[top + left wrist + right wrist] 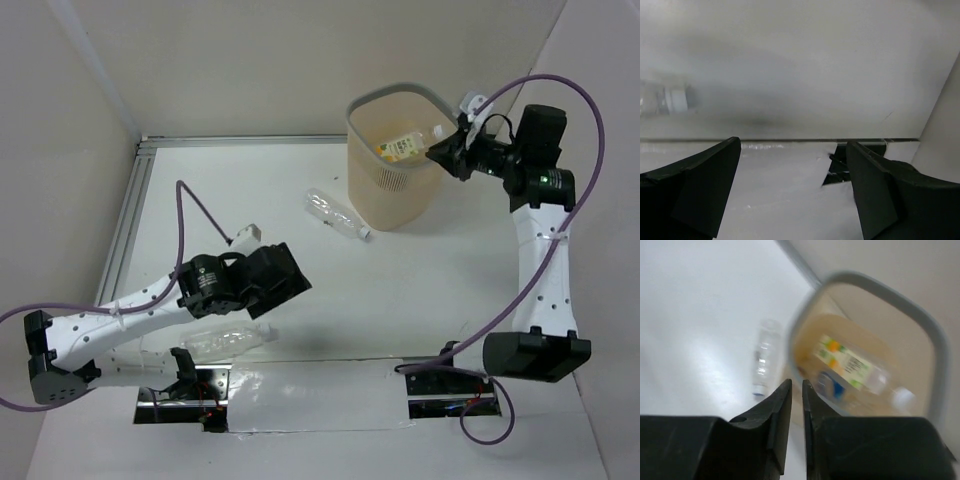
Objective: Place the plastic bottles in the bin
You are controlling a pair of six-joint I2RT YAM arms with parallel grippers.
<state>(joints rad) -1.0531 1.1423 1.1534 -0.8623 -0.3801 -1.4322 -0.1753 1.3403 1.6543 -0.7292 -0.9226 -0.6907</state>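
The beige bin (372,195) with a grey rim stands at the back right. Inside it lies a plastic bottle with a yellow-green label (398,147); the right wrist view shows it (847,362) beside a blue-labelled one (833,386). My right gripper (438,155) is shut and empty at the bin's right rim (875,286). A clear bottle (335,215) lies on the table left of the bin and shows in the right wrist view (764,356). Another clear bottle (228,340) lies near my left arm. My left gripper (296,285) is open and empty above the table; its view shows a white-capped bottle end (671,99) at the left.
A metal rail (128,215) runs along the table's left side and the back edge. Beige walls close in on the left, back and right. The arm bases and a pale mat (310,395) lie at the near edge.
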